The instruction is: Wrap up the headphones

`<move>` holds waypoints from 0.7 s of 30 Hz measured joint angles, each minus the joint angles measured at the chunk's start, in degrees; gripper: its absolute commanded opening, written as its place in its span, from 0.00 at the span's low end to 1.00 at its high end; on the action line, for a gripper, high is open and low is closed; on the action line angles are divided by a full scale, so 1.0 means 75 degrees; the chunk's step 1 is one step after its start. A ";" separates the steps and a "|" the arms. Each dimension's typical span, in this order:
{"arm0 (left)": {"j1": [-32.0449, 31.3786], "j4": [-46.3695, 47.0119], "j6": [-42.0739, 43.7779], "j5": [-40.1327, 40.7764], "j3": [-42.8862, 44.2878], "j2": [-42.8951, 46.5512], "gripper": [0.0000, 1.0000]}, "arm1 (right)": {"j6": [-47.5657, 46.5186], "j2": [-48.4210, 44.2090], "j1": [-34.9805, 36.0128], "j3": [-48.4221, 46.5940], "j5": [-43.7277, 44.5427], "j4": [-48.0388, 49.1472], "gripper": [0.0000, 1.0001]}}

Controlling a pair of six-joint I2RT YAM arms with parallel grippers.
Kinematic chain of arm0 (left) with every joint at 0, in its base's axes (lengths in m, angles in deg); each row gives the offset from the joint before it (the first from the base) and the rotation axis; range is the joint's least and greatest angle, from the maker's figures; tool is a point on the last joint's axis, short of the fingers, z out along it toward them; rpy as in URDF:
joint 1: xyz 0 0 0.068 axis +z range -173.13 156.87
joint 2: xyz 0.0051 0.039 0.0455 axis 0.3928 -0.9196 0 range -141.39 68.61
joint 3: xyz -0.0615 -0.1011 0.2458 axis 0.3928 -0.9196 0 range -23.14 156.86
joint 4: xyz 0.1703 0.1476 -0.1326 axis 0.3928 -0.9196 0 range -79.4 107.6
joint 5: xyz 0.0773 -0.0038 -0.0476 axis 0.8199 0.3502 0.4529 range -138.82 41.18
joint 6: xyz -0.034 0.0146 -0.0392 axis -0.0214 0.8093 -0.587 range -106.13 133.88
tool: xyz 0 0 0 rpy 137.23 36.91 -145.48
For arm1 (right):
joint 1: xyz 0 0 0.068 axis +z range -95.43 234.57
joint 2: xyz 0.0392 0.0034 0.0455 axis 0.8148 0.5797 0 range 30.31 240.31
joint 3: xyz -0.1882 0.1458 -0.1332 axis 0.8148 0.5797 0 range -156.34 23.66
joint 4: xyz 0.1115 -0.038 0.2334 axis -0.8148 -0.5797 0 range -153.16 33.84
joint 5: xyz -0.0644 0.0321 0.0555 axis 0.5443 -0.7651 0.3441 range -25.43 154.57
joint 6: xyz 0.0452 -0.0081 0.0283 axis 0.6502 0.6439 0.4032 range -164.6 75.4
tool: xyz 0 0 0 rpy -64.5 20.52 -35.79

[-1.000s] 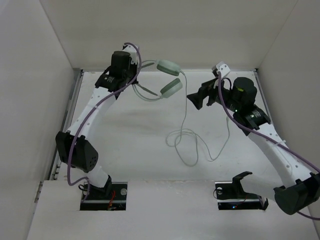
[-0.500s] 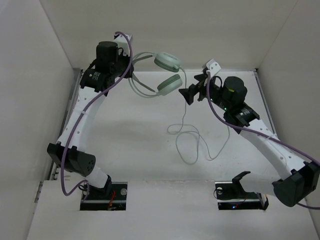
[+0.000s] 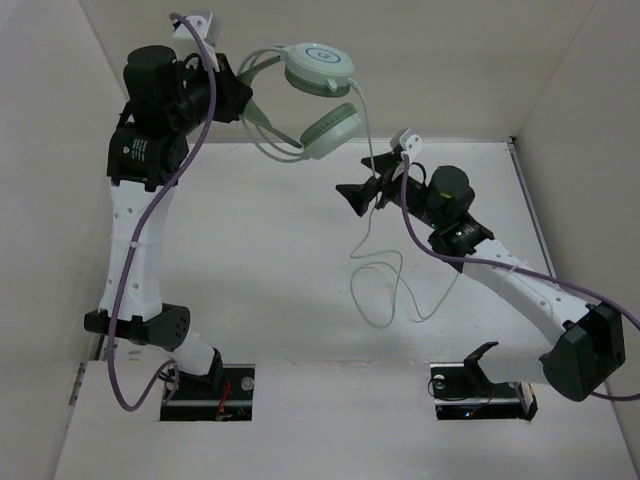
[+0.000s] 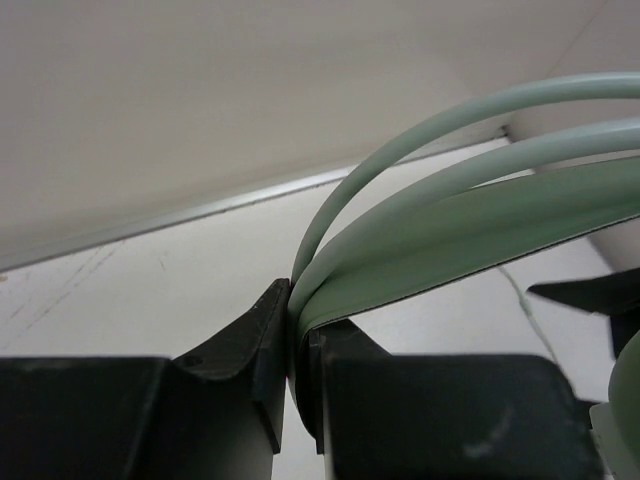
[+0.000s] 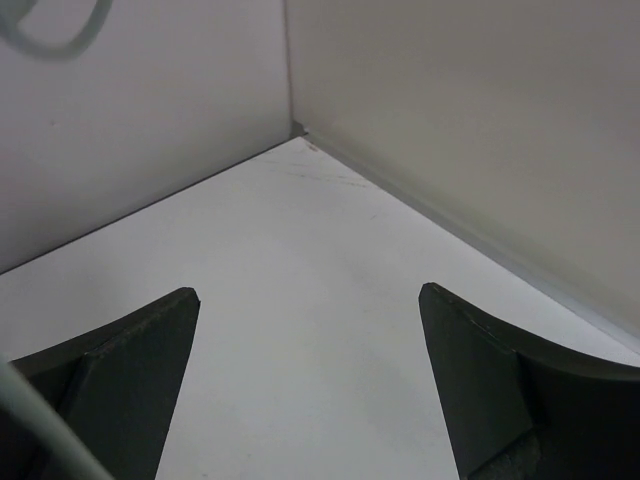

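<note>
Headphones (image 3: 318, 70) hang high above the far edge of the table (image 3: 250, 255), headband (image 4: 450, 215) pinched in the closed left gripper (image 3: 238, 100), and may twist loose if the wide-open, empty right gripper (image 3: 352, 193) tugs the cable (image 3: 385, 300) trailing onto it.

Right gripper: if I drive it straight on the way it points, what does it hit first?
Probably bare table near the corner; nothing lies between the open right gripper fingers. The cable passes beside it.

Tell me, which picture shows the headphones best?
The top external view: both cups, headband and dangling cable show, held by the left pincer. The left wrist shows only the clamped headband; the right wrist, just a sliver of cable.
</note>
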 measured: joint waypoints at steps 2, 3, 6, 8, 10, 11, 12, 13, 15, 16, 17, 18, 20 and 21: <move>0.0146 0.0000 -0.0248 -0.0254 0.0291 -0.0023 0.00 | 0.0099 0.0061 0.0204 0.0184 -0.0073 0.0157 0.81; 0.0210 0.0000 -0.0379 -0.0373 0.0382 -0.0035 0.00 | 0.0152 0.0096 0.0286 0.0256 -0.0117 0.0213 0.77; 0.0431 0.0003 -0.0845 -0.0775 0.0495 -0.0096 0.00 | 0.0417 0.0192 0.0428 0.0420 -0.0399 0.0373 0.64; 0.0571 0.0012 -0.1145 -0.1020 0.0510 -0.0187 0.00 | 0.0609 0.0210 0.0437 0.0557 -0.0653 0.0525 0.59; 0.0752 0.0029 -0.1510 -0.1259 0.0510 -0.0329 0.00 | 0.0781 0.0210 0.0443 0.0688 -0.0892 0.0603 0.51; 0.0848 0.0052 -0.1679 -0.1346 0.0510 -0.0402 0.00 | 0.0845 0.0210 0.0446 0.0737 -0.1017 0.0609 0.40; 0.0959 0.0076 -0.1862 -0.1425 0.0510 -0.0484 0.00 | 0.0903 0.0210 0.0463 0.0787 -0.1148 0.0641 0.27; 0.1081 0.0102 -0.2037 -0.1495 0.0510 -0.0560 0.00 | 0.0991 0.0201 0.0481 0.0831 -0.1297 0.0650 0.17; 0.1282 0.0169 -0.2328 -0.1568 0.0504 -0.0691 0.00 | 0.1142 0.0175 0.0533 0.0883 -0.1533 0.0650 0.09; 0.1370 0.0207 -0.2454 -0.1577 0.0487 -0.0743 0.00 | 0.1201 0.0146 0.0536 0.0901 -0.1629 0.0641 0.08; 0.1454 0.0227 -0.2556 -0.1577 0.0466 -0.0772 0.00 | 0.1241 0.0105 0.0539 0.0915 -0.1716 0.0615 0.06; 0.1553 0.0277 -0.2678 -0.1574 0.0385 -0.0790 0.00 | 0.1247 0.0064 0.0542 0.0915 -0.1792 0.0592 0.04; 0.1638 0.0318 -0.2798 -0.1550 0.0248 -0.0790 0.00 | 0.1230 -0.0035 0.0539 0.0915 -0.1909 0.0536 0.04; 0.1673 0.0344 -0.2862 -0.1533 0.0149 -0.0790 0.00 | 0.1221 -0.0090 0.0530 0.0915 -0.1955 0.0460 0.04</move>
